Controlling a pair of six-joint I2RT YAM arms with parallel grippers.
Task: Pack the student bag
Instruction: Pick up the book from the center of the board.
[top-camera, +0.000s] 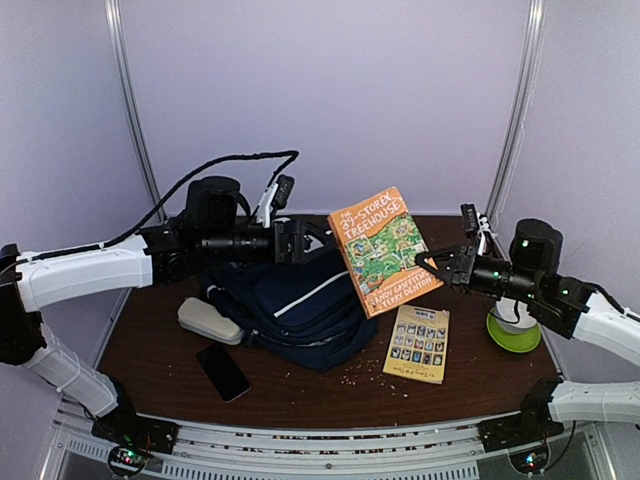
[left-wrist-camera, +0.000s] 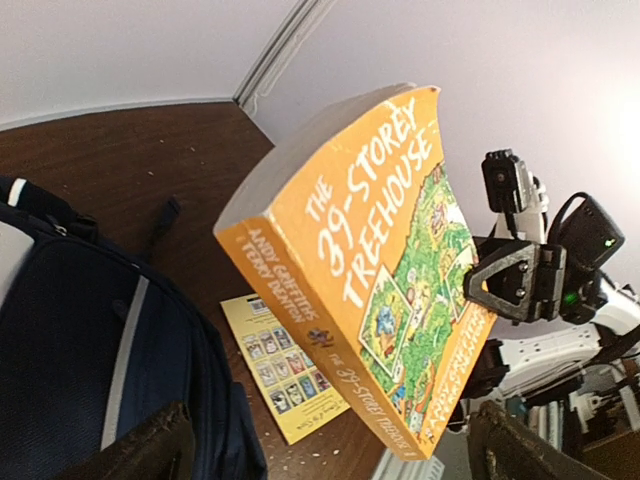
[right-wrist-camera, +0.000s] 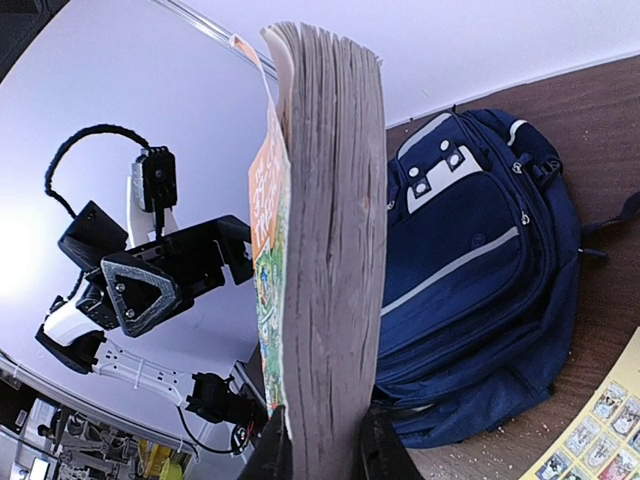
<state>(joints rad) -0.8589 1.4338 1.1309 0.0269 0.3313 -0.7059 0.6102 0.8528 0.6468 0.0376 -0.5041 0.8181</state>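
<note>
Overhead, the bag (top-camera: 300, 312) lay slumped on the dark wood table (top-camera: 300, 395), its far end hidden beneath the left gripper (top-camera: 298, 242); only the right wrist view showed its white patches and zipped front pocket; soft navy fabric, thin pale stripes. The right gripper (right-wrist-camera: 322, 448), cut off by that frame's bottom edge, was clamped on the book (top-camera: 383, 250) by its rough page edge, aloft just right of the bag; glossy orange cover. The left gripper's fingers (left-wrist-camera: 140, 450) stood spread, grasping nothing; a flat yellow booklet (top-camera: 418, 343) lay right of the bag.
</note>
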